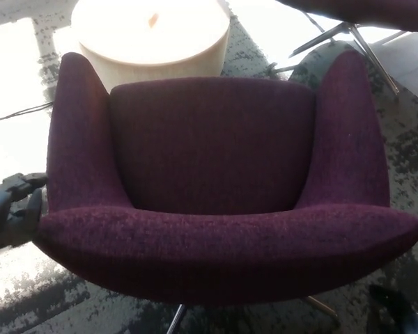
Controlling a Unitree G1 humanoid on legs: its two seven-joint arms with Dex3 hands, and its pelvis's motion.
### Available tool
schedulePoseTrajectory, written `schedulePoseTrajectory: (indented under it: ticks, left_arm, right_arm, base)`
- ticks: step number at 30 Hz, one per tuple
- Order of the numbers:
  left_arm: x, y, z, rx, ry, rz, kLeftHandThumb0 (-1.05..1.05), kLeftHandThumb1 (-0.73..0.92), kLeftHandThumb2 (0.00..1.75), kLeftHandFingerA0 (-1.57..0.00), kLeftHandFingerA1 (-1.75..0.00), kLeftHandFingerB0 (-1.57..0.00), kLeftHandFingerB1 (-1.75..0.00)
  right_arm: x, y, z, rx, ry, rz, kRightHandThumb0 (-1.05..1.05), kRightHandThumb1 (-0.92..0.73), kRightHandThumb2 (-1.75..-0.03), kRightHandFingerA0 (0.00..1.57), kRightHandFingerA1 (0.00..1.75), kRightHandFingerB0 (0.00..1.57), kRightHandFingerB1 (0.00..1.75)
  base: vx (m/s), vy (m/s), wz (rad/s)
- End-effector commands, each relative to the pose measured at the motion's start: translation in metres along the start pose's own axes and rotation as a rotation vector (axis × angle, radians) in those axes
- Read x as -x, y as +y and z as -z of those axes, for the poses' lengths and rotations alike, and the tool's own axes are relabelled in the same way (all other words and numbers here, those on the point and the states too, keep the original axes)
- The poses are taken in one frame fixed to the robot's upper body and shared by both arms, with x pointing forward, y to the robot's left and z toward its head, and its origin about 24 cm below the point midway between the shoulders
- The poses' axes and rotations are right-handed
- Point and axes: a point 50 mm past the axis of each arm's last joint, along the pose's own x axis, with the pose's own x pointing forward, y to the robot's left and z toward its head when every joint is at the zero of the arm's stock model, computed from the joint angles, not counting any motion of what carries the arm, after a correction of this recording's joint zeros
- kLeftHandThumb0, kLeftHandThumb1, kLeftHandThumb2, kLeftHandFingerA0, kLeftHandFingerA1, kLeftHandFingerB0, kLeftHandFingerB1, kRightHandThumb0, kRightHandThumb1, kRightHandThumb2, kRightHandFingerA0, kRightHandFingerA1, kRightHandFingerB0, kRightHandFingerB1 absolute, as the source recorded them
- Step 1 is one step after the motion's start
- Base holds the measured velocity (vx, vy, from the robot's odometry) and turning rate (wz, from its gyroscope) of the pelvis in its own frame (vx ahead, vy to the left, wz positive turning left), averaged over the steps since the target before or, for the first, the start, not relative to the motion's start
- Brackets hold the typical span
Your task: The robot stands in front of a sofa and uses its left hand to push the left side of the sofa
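A: Entry, head view. Where is the sofa?

B: The sofa (pixel 216 181), purple fabric, fills the middle of the picture. Its backrest edge runs along the near side, the seat lies beyond that, and the two armrests rise on either side of the seat.

A: Left hand?

B: The left hand (pixel 14 209) is at the sofa's left side, low, beside the corner where the left armrest meets the backrest. Its fingers (pixel 24 182) are spread apart and hold nothing; they point toward the fabric. They sit just beside the armrest's outer wall. I cannot tell whether they touch it, since the edge is blurred there.

A: Right hand?

B: A dark shape shows below the sofa's right corner, at the picture's bottom edge. That is the right hand (pixel 397 309), well apart from the sofa's body. Whether it is wide or closed I cannot tell; only a small dark part is visible.

A: Surroundings, relative to the sofa?

B: Beyond the sofa's left armrest stands a round pale table (pixel 153 38), brightly lit, with a small orange mark on its top. Beyond the right armrest are the metal legs (pixel 348 38) of a second seat. A thin cable (pixel 17 113) runs across the floor to the sofa's left. Under the sofa lies a grey mottled carpet (pixel 70 306), and a metal leg (pixel 175 319) of the sofa shows beneath the backrest.
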Motion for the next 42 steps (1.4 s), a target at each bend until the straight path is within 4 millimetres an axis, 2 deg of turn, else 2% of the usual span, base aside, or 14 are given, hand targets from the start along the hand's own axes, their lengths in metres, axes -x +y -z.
schedulePoseTrajectory:
  ticks: [1,3,5,8,13,15,17,18,21,22,27,28,40,42]
  left_arm:
    - [-0.001,-0.017,0.007,-0.065,0.032,0.084,-0.83,0.77,1.17,0.00,-0.17,-0.12,-0.23]
    - [-0.001,-0.021,0.011,-0.069,0.044,0.107,-0.92,0.92,0.77,0.00,-0.12,-0.07,-0.22]
    - [0.000,-0.027,0.016,-0.083,0.060,0.125,-0.86,0.78,1.18,0.00,-0.15,-0.14,-0.23]
    - [0.000,-0.032,0.018,-0.122,0.065,0.129,-0.94,0.83,1.19,-0.03,-0.17,-0.14,-0.28]
    - [-0.001,-0.040,0.019,-0.114,0.072,0.139,-0.92,0.78,1.18,0.00,-0.15,-0.18,-0.27]
    - [0.001,-0.057,0.018,-0.106,-0.013,0.239,-0.90,0.79,1.16,-0.05,-0.17,-0.11,-0.27]
    - [0.001,-0.070,0.011,-0.119,-0.060,0.304,-0.89,0.80,1.17,0.00,-0.13,-0.11,-0.22]
    - [0.001,-0.075,0.009,-0.119,-0.073,0.327,-0.88,0.92,0.76,0.00,-0.16,-0.06,-0.23]
    - [0.003,-0.081,0.007,-0.118,-0.088,0.358,-0.88,0.92,0.76,0.00,-0.16,-0.06,-0.23]
    - [0.006,-0.105,-0.004,-0.166,-0.165,0.438,-0.94,0.85,1.19,-0.06,-0.11,-0.10,-0.21]
    - [0.011,-0.128,-0.021,-0.193,-0.244,0.529,-0.91,0.83,1.18,-0.03,-0.14,-0.09,-0.20]
    - [0.012,-0.136,-0.027,-0.193,-0.269,0.554,-0.94,0.83,1.17,-0.05,-0.14,-0.12,-0.22]
    - [0.016,-0.160,-0.051,-0.344,-0.267,0.587,-0.94,0.85,1.20,-0.07,-0.15,-0.11,-0.25]
    - [0.017,-0.171,-0.051,-0.367,-0.252,0.613,-0.92,0.85,1.21,-0.07,-0.15,-0.08,-0.24]
  right_arm:
    - [0.000,-0.003,0.000,0.007,-0.007,0.004,-1.05,-0.92,-1.01,0.00,1.14,0.00,0.64]
    - [0.001,-0.004,0.001,0.013,-0.005,0.005,-1.05,-0.92,-1.01,0.00,1.14,0.00,0.64]
    - [0.000,-0.003,0.001,0.024,0.000,0.007,-1.05,-0.92,-1.02,0.01,1.16,0.00,0.65]
    - [0.001,-0.004,0.002,0.011,0.003,0.006,-1.05,-0.92,-1.01,0.02,1.19,0.00,0.66]
    - [0.001,-0.005,0.002,0.013,0.003,0.008,-1.05,-0.92,-1.02,0.01,1.17,0.00,0.69]
    - [0.001,-0.006,0.004,0.029,0.005,0.008,-1.04,-0.81,-1.44,0.12,0.85,0.08,0.63]
    - [0.000,-0.005,0.002,0.032,0.007,0.008,-1.04,-0.90,-1.10,0.26,1.02,0.00,0.67]
    - [0.001,-0.005,0.002,0.032,0.007,0.008,-1.04,-0.80,-1.44,0.10,0.84,0.09,0.63]
    - [0.001,-0.005,0.003,0.032,0.008,0.007,-1.04,-0.80,-1.44,0.10,0.84,0.09,0.63]
    - [0.001,-0.007,0.004,0.032,0.013,0.007,-1.04,-0.88,-1.11,0.21,0.98,0.00,0.65]
    - [0.001,-0.007,0.003,0.037,0.002,0.009,-1.04,-0.89,-1.11,0.26,1.02,0.00,0.68]
    - [0.001,-0.008,0.002,0.036,-0.002,0.008,-1.04,-0.80,-1.43,0.14,0.86,0.09,0.64]
    - [-0.002,-0.006,-0.004,0.004,-0.019,0.001,-1.03,-0.90,-1.13,0.29,1.04,0.00,0.67]
    - [-0.002,-0.007,-0.002,0.017,0.003,0.026,-0.96,-0.82,-1.45,0.22,0.88,0.12,0.63]
  base:
    - [0.00,0.000,0.00]
    - [0.00,0.000,0.00]
    - [0.00,0.000,0.00]
    - [0.00,0.000,0.00]
    - [0.00,0.000,0.00]
    - [0.00,0.000,0.00]
    - [0.00,0.000,0.00]
    - [0.00,0.000,0.00]
    - [0.00,0.000,0.02]
    - [0.00,0.000,0.00]
    - [0.00,0.000,0.07]
    - [0.00,0.000,0.00]
    - [0.00,0.000,0.01]
    - [0.00,0.000,0.00]
